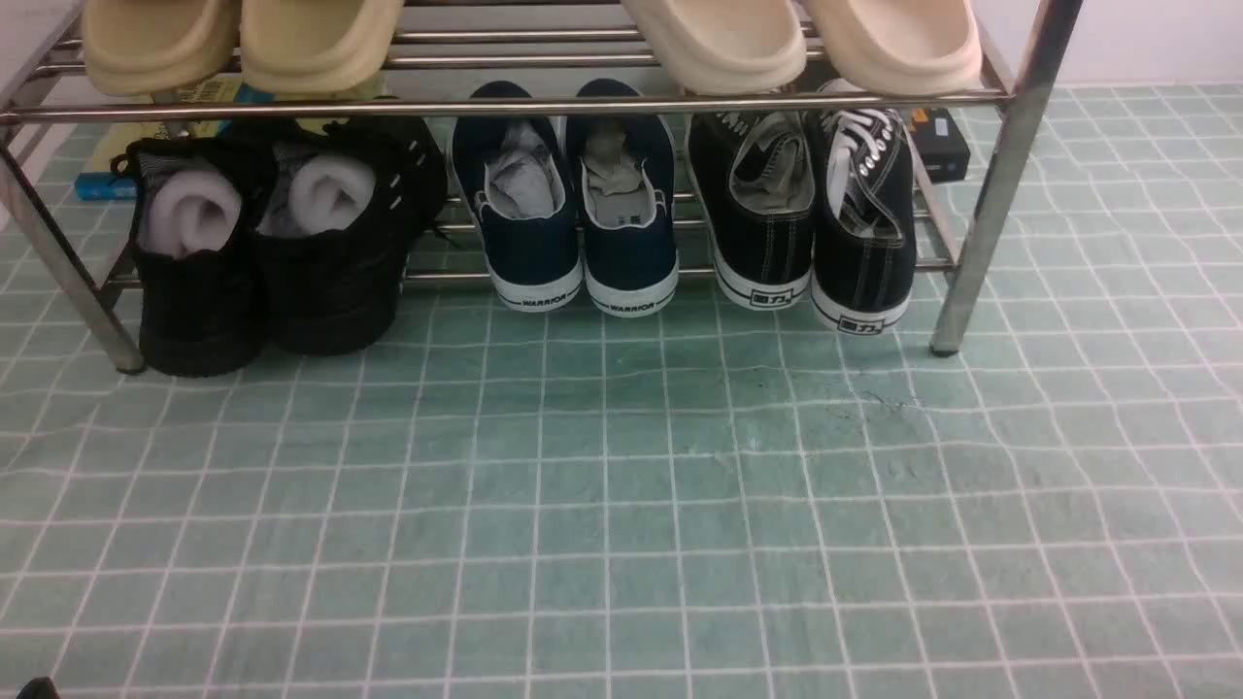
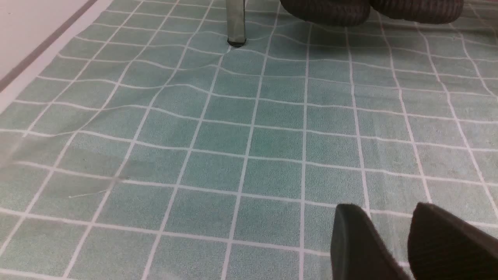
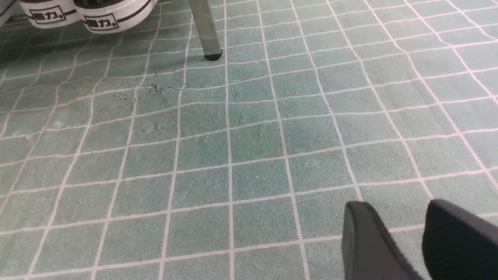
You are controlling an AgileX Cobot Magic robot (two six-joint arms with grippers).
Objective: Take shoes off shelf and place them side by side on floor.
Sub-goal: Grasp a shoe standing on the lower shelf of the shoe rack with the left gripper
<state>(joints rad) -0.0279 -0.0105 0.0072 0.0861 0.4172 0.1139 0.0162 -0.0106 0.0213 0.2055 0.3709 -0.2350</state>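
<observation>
The two navy slip-on shoes, one (image 1: 524,223) beside the other (image 1: 629,233), stand on the lower tier of the chrome shelf (image 1: 505,105), heels toward me, with "WARRIOR" on their white soles and grey paper inside. In front of them spreads the pale green gridded floor (image 1: 621,505). The right wrist view shows only the edge of one navy shoe's sole. My left gripper (image 2: 385,206) hovers low over the floor, open, with nothing between its fingers. My right gripper (image 3: 396,203) is likewise open and holds nothing. Only the tip of my left gripper shows in the front view.
Chunky black knit sneakers (image 1: 272,252) sit left of the navy pair and black lace-ups (image 1: 816,223) right of it. Beige slippers (image 1: 243,39) fill the top tier. Rack legs (image 1: 1000,184) stand at both front corners, one leg (image 2: 236,23) ahead of each wrist.
</observation>
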